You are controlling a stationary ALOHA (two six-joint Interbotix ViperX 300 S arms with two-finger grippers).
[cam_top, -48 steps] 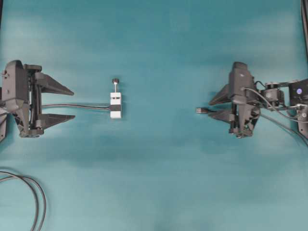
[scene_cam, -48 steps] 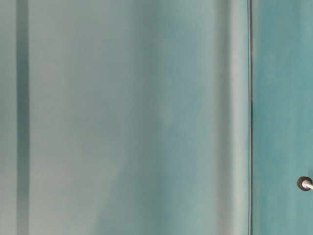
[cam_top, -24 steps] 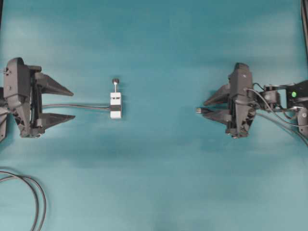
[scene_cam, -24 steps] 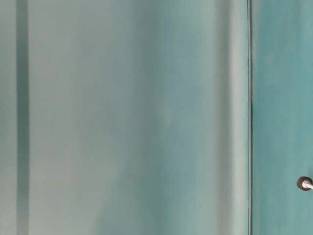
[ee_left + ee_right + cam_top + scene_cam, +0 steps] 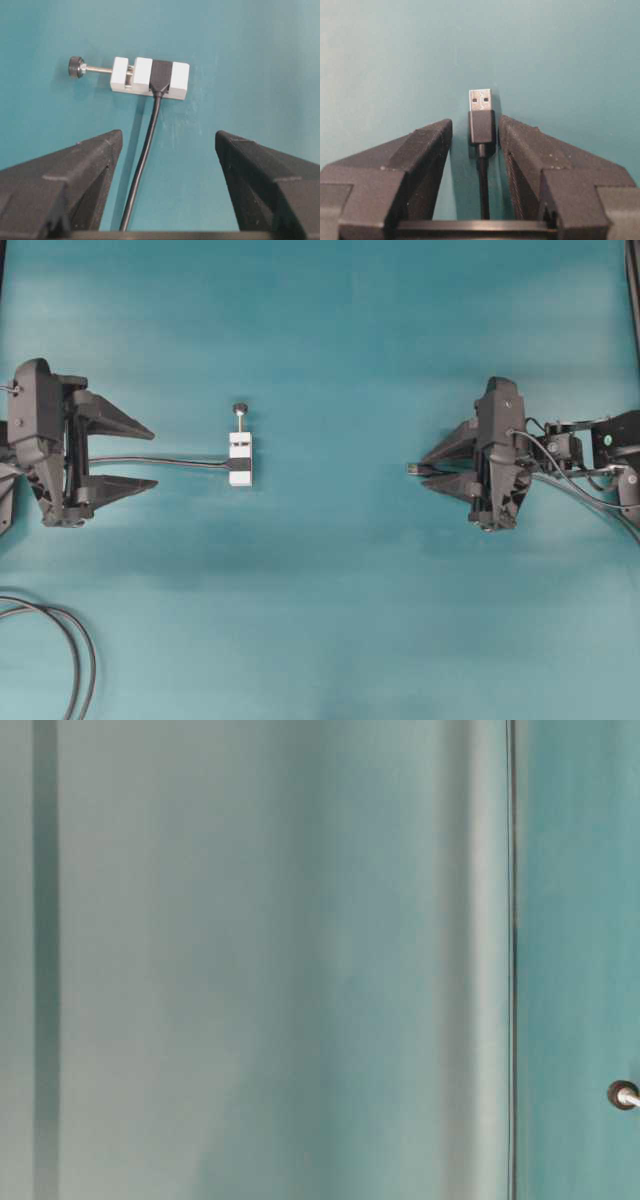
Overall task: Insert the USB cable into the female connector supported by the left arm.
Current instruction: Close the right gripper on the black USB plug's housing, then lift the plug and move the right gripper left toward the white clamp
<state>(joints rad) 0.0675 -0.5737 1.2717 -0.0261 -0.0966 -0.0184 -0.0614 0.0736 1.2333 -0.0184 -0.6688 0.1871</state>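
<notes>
**Two claws apart on the teal bench, plug between the right fingers**

We see the teal bench [image 5: 330, 620] spanning the whole overhead view. At its left edge sits the left arm's black claw [image 5: 150, 456], its two pointed fingers spread wide with nothing between them but the thick black cable [image 5: 160, 460] running out to the connector. At the right, the right arm's black claw [image 5: 428, 468] has its fingers [image 5: 427, 150] flanking the dark body of the thin grey USB cable [image 5: 481, 127]; in the wrist view we see narrow gaps on both sides, so the claw is open around the plug, not clamped. The silvery plug tip juts beyond the fingertips, pointing left. The small white female connector block [image 5: 240, 458], black-banded, lies on the bench just ahead of the left claw, well apart from the plug, its black-knobbed screw post [image 5: 76, 67] sticking out sideways.
</notes>
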